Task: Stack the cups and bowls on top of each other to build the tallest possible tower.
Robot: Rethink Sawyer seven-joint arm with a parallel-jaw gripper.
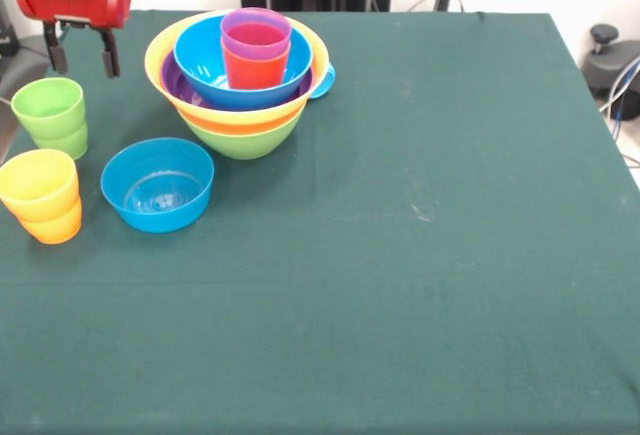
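Table (420,285): a dark green cloth covers it; the near half and the whole right side carry nothing.
Yellow cup (38,187): nearest item, at the left edge, upright, a single cup (55,227) with a stepped, narrower lower part.
Smaller blue bowl (158,184): upright just right of that cup, apart from it, holding nothing.
Green cup (50,115): behind the yellow cup, upright, a single cup with a stepped lower part.
Tower (240,70): farther back, left of centre. A lime green bowl (243,136) forms the base, then an orange band, a yellow bowl (165,55), a purple bowl (172,82) and a big blue bowl (205,70). Inside stands an orange-red cup (256,67) with a purple cup (256,31) nested on it. A light blue piece (324,81) pokes out at its right.
Gripper (84,57): farthest back, top left, red body with two dark fingers (110,53) hanging apart and empty, above and behind the green cup, left of the tower.
Progress: my judgement is that the loose cups and smaller blue bowl remain to be added.
Risk: a descent onto the green cup could clip its rim and tip it toward the table's left edge, since the fingers hang slightly behind it.
Risk: swinging toward the tower could knock the yellow bowl's rim and shift the pile.
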